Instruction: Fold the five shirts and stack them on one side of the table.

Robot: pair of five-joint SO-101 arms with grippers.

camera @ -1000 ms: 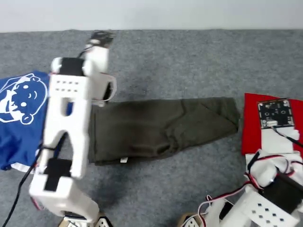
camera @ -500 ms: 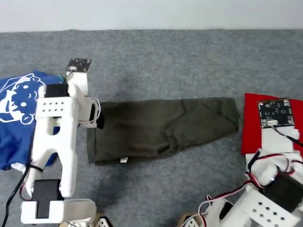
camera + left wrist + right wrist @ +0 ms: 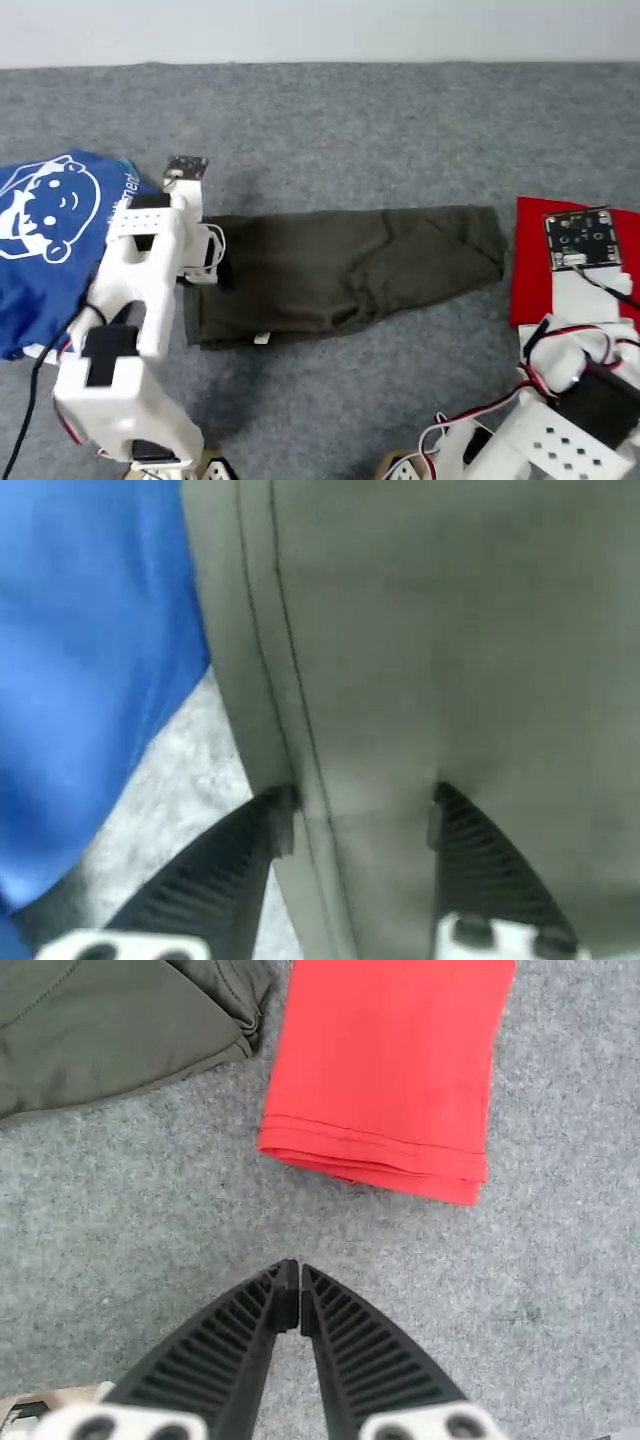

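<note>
My left hand is spread over the left edge of the olive shirt, which lies half folded in the middle of the desk. My right hand is pressed together and empty, near the folded red shirt. I think most of the folding and all of the stacking are not done yet.

Table: you have a grey, speckled, felt-like covering running across the whole high view. Along its far edge you see a plain pale wall. Light even, shadows soft.
</note>
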